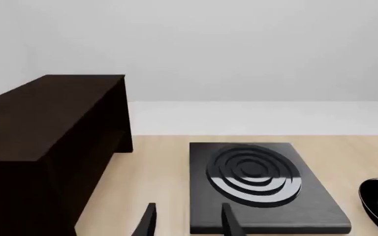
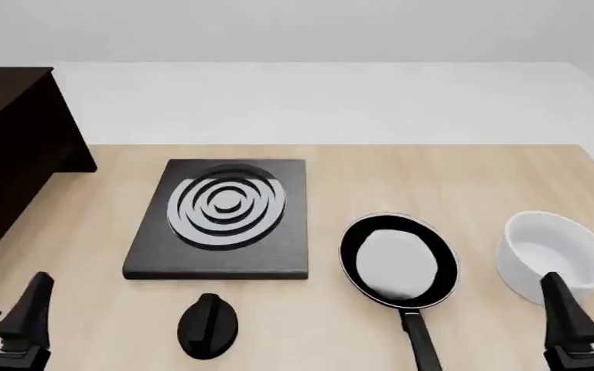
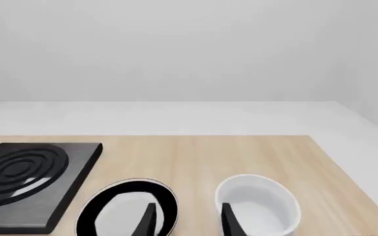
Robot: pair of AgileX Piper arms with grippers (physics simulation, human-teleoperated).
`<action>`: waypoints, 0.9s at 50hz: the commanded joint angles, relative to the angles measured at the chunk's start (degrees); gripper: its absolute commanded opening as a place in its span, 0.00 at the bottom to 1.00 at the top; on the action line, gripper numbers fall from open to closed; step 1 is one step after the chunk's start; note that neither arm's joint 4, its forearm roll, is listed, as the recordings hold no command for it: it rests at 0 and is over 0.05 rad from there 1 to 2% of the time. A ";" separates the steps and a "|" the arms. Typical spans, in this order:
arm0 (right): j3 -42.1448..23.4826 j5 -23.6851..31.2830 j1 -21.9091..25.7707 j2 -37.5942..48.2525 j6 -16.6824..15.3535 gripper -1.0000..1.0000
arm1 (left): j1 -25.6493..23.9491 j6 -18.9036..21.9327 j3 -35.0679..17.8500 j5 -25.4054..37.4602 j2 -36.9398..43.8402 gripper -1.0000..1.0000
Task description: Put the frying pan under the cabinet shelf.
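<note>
Frying pan [image 2: 398, 265] — one only, glossy black with a pale grey inside — sits on the light wooden worktop [image 2: 380, 178], right of centre in the front view, its straight black handle pointing back toward the arms' side. One white bowl [image 2: 552, 256] stands just to its right, apart from it. One flat black burner plate [image 2: 223, 219] with grey rings lies to the pan's left, near but not touching. One small dark rounded object [image 2: 208, 325] (what it is cannot be told) rests on the worktop on the near side of the plate. One cabinet shelf [image 2: 8, 147], very dark brown wood and much larger than everything else, stands at the far left edge, well apart from the pan.

Two arms, one tool each. Left tool [image 1: 185, 221] hangs low near the cabinet, fingers parted with nothing between them. Right tool [image 3: 187, 220] hangs above the gap between pan and bowl — fingers likewise parted and holding nothing.

Beyond the worktop's far edge runs a pale grey floor, meeting a plain, bare, whitish wall.
</note>
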 commanded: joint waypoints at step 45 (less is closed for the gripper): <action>-0.19 -0.45 -0.07 0.86 0.35 1.00 | -21.76 -12.08 -30.39 6.88 44.96 1.00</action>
